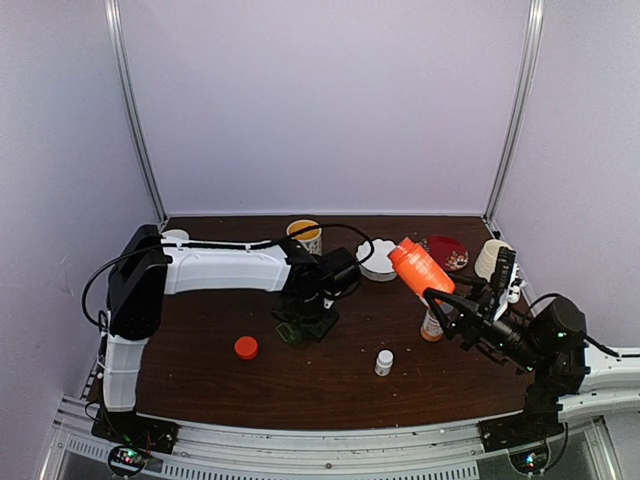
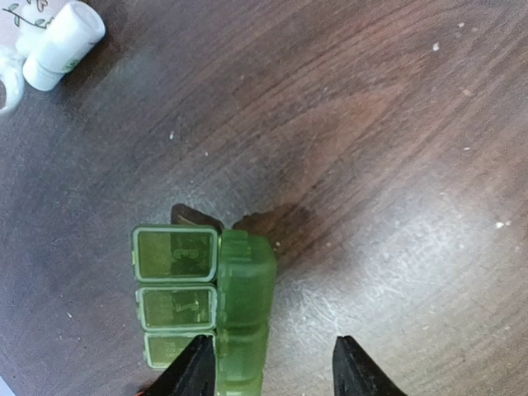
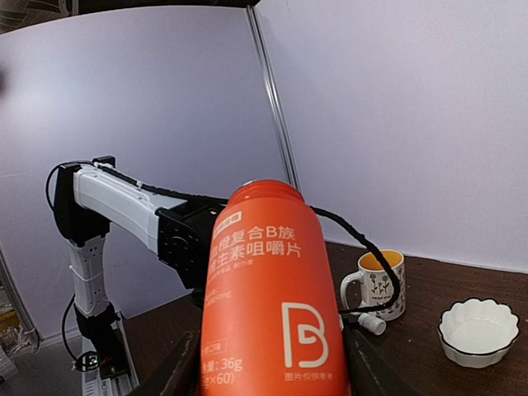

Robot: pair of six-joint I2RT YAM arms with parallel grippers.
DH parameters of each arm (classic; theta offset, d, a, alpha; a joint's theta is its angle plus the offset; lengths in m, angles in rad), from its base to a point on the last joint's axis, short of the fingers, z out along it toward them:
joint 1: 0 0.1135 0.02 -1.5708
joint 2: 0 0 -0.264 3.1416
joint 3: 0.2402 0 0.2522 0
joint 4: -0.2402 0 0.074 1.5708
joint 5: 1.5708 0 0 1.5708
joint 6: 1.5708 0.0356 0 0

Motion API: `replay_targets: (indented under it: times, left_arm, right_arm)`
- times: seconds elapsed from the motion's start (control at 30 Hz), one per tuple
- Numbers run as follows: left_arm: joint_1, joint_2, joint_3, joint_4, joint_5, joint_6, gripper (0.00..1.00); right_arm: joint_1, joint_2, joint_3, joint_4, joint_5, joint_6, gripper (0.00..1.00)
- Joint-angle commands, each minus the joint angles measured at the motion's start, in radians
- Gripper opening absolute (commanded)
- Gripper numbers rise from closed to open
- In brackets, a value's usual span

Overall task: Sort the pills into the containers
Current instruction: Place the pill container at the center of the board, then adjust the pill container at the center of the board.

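The dark green pill box (image 2: 244, 305) lies on the table with several small lids (image 2: 175, 254) flipped open to its left. My left gripper (image 2: 272, 369) hovers just above it, open, its left finger by the box body and its right finger apart over bare wood. In the top view the left gripper (image 1: 303, 322) covers most of the pill box (image 1: 289, 335). My right gripper (image 1: 441, 300) is shut on the uncapped orange bottle (image 1: 420, 265), held tilted above the table; the bottle fills the right wrist view (image 3: 268, 289). No loose pills show clearly.
An orange cap (image 1: 246, 347) lies front left. A tiny white bottle (image 1: 384, 362) stands front centre, an amber one (image 1: 432, 326) stands under the right gripper. A mug (image 1: 305, 235), a white bowl (image 1: 378, 264) and a red plate (image 1: 446, 252) sit at the back.
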Motion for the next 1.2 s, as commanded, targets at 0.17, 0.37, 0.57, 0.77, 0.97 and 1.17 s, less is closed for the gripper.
replay_targets:
  times: [0.17, 0.37, 0.57, 0.77, 0.97, 1.17]
  left_arm:
    - [0.003, -0.040, -0.004, 0.013, 0.064, -0.018, 0.53]
    - [0.004, -0.044, -0.013, 0.021, 0.058, -0.021, 0.54]
    - [0.005, -0.090, -0.013, 0.004, 0.001, -0.008, 0.57]
    - [0.030, -0.088, -0.033, -0.002, -0.008, -0.005, 0.51]
    - [0.049, -0.087, -0.055, 0.025, 0.030, -0.001, 0.34]
    - [0.057, -0.083, -0.072, 0.042, 0.057, -0.001, 0.30]
  right_arm:
    - [-0.005, -0.027, -0.008, 0.010, 0.012, 0.002, 0.00]
    - [-0.005, -0.037, -0.009, 0.001, 0.011, 0.002, 0.00]
    - [-0.005, -0.033, -0.004, -0.001, 0.012, 0.000, 0.00]
    - [-0.005, -0.024, -0.002, 0.003, 0.004, 0.002, 0.00]
    - [-0.005, -0.027, -0.002, 0.000, 0.005, 0.002, 0.00]
    - [-0.004, -0.028, -0.001, -0.003, 0.004, 0.001, 0.00]
